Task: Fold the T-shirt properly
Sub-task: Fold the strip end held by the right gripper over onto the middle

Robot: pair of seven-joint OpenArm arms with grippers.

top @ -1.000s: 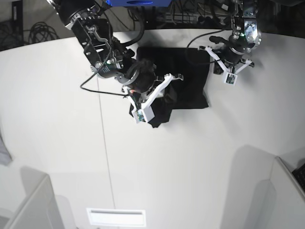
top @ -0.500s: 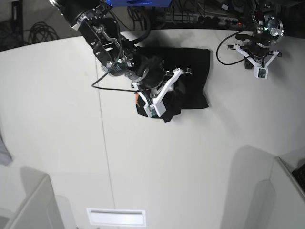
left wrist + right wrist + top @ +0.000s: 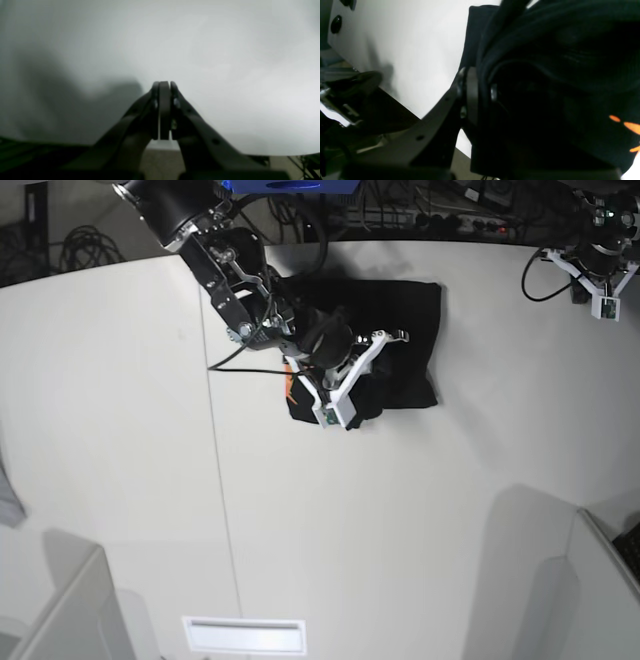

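Observation:
The black T-shirt (image 3: 405, 330) lies folded at the back middle of the white table (image 3: 400, 510). My right gripper (image 3: 352, 380) is over its front left part and is shut on a bunched fold of the cloth. In the right wrist view the jaws of the right gripper (image 3: 480, 82) pinch black cloth (image 3: 545, 62), and orange print (image 3: 626, 126) shows at the lower right. A bit of orange (image 3: 290, 385) also shows at the shirt's left edge. My left gripper (image 3: 600, 280) is far to the right of the shirt, shut and empty (image 3: 163, 86) above bare table.
Cables and dark equipment (image 3: 420, 210) run along the table's back edge. A dark seam line (image 3: 220, 480) crosses the table left of the shirt. Grey partitions stand at the front left (image 3: 70, 610) and front right (image 3: 590, 590).
My left arm has moved from the shirt's right edge to the far back right. My right gripper has carried its fold of cloth rightward over the shirt.

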